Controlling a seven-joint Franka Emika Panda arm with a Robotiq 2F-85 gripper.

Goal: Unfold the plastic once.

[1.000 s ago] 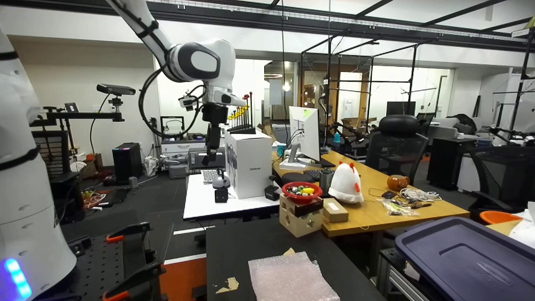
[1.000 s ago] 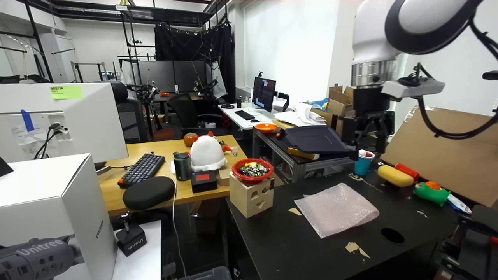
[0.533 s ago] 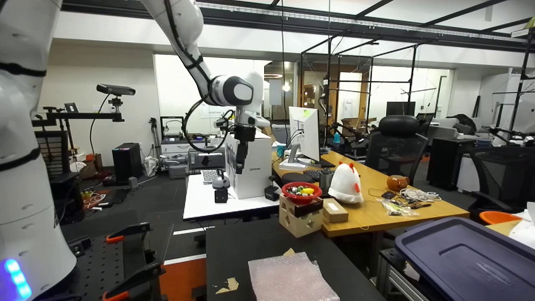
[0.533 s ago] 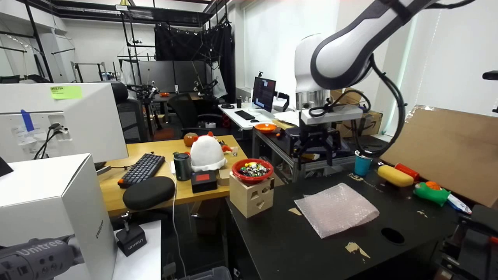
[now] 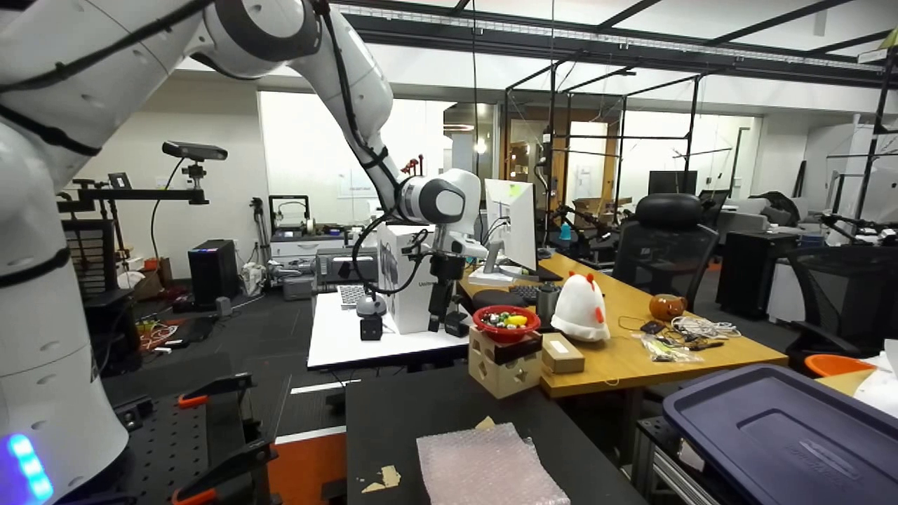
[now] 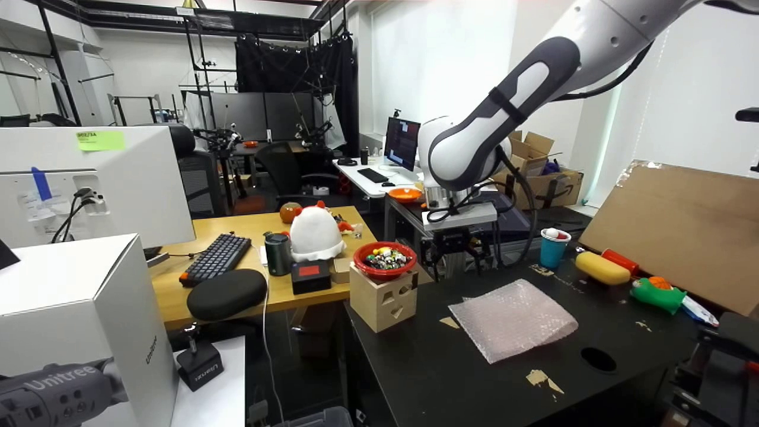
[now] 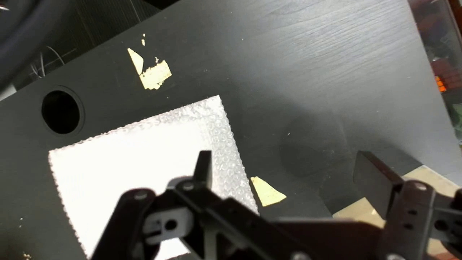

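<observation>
"Where was the plastic (image 6: 513,320)?"

"On the black table (image 6: 439,373), lying flat, pale, bubbled and roughly rectangular; in an exterior view the plastic (image 5: 491,466) was cut off along the bottom; in the wrist view glare bleached most of it white and the gripper (image 7: 285,169) covered part, so the folds were hard to make out."

"And the jaws?"

"They stood spread wide apart; the gripper hung above the black table, clear of the plastic; above it the arm (image 6: 533,86) ran out past the top edge in an exterior view."

"Which containers did you see?"

"A red bowl (image 6: 385,274), holding small pieces (image 6: 386,258) of many colours too tiny to name, sat on a wooden box (image 6: 379,308) with shaped holes; beyond the plastic, a blue cup (image 6: 552,255) held something white and red (image 6: 552,233), its lower part hidden by the rim; from where I stood I could not see inside the wooden box."
</observation>
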